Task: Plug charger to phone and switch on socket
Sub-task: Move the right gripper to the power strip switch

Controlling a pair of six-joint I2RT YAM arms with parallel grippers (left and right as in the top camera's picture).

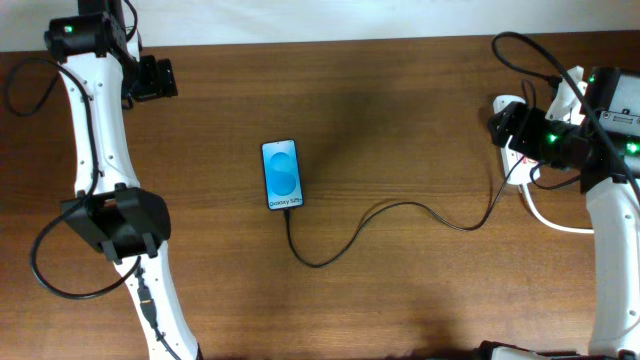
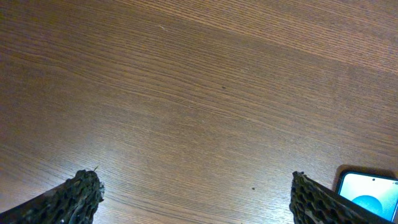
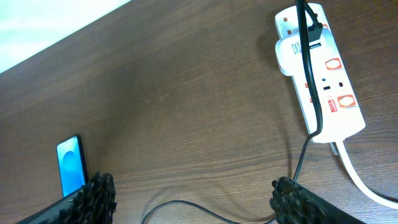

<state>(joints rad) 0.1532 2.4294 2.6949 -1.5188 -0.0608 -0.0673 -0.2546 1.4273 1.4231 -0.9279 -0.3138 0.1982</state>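
The phone lies flat mid-table with its blue screen up; it also shows in the left wrist view and the right wrist view. The thin black charger cable runs from the phone's lower edge in a loop to the white socket, where it enters a white adapter. In the overhead view the socket is mostly hidden under my right gripper, which is open and empty. My left gripper is open and empty over bare wood at the far left.
The socket's thick white cord curves off toward the right edge. The left arm's elbow hangs over the left side of the table. The table's far edge runs along the top of the overhead view.
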